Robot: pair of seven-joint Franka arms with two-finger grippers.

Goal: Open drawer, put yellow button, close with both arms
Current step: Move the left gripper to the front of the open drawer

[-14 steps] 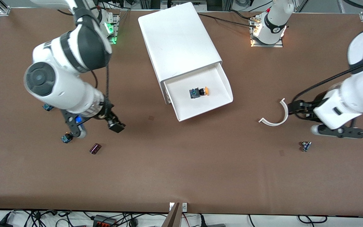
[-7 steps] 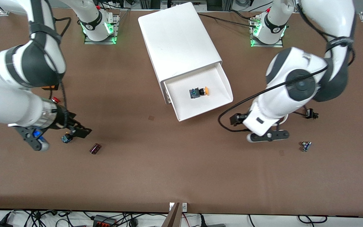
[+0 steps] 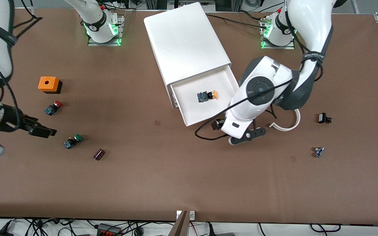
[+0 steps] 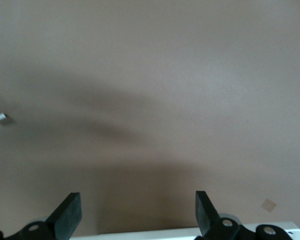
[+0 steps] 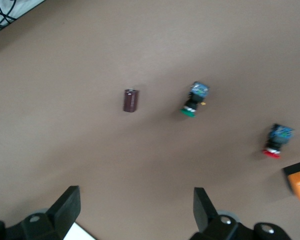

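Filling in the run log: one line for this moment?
drawer: open | yellow button: inside drawer | left gripper: open, by drawer front | right gripper: open, near green button

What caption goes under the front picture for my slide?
Yellow button lies in the open drawer; left tool hangs open beside the drawer's front.

Even overhead light on my front view; the table reads flat brown, no glare. Soft shadow falls under the left arm. Green base lamps glow. My left wrist view is soft, with a broad dark shadow; my right wrist view shows slight blur on the small parts.
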